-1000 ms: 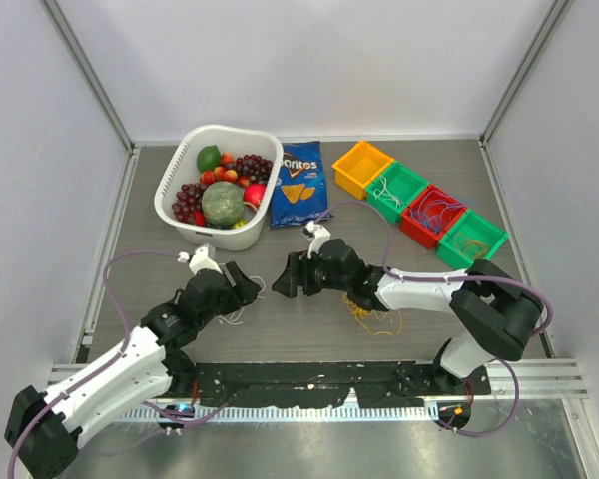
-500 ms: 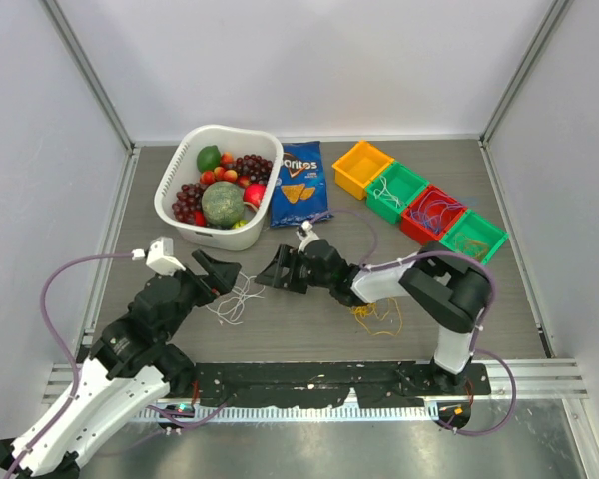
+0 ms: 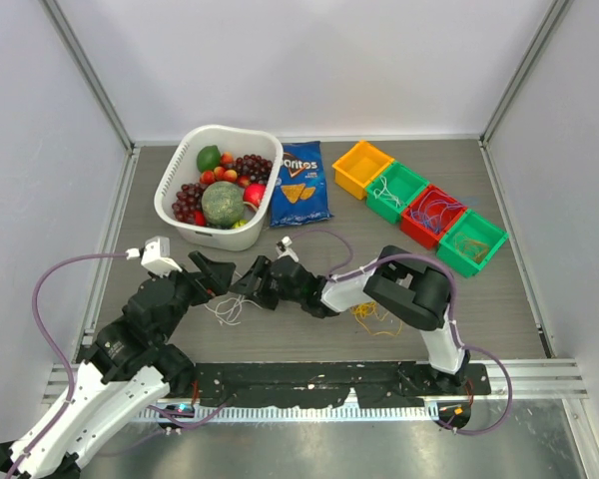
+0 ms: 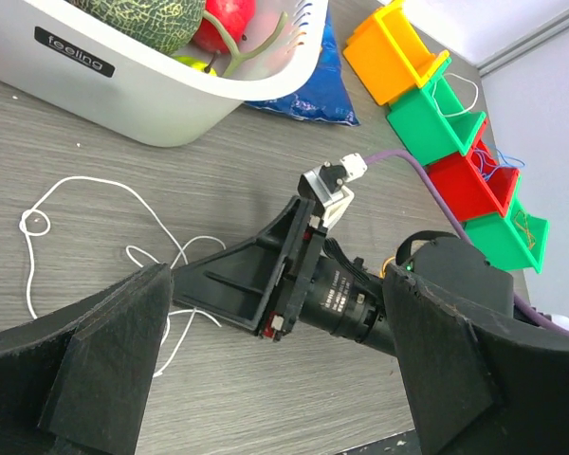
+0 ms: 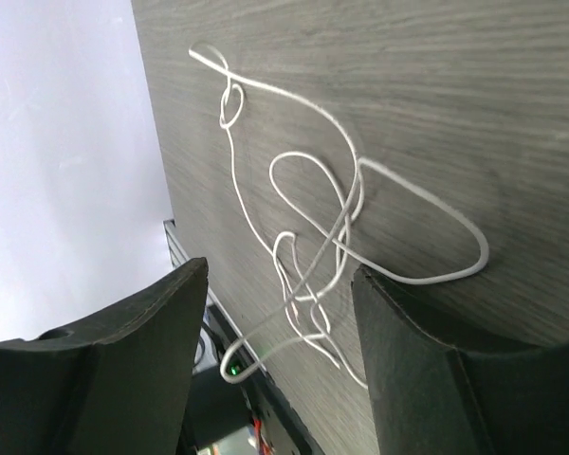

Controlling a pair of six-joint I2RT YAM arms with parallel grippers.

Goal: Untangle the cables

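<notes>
A: Position of the white cable [image 3: 227,308]?

B: Lies loose in loops on the table [image 3: 290,337], near the front edge, between the two grippers.

A: State of the left gripper [image 3: 218,277]?

B: Jaws wide apart, nothing held. Hovers just left of the loops, facing the right gripper [image 3: 252,284].

A: And that one?

B: Jaws apart as well, nothing clamped. Points at the loops, close by.

A: Anything else?

B: By the right arm, a yellow tangle [image 3: 374,317]. Further back, a row of bins [image 3: 362,168], three holding more strands, then a fruit basket [image 3: 168,190] and a chip bag [image 3: 299,185].
</notes>
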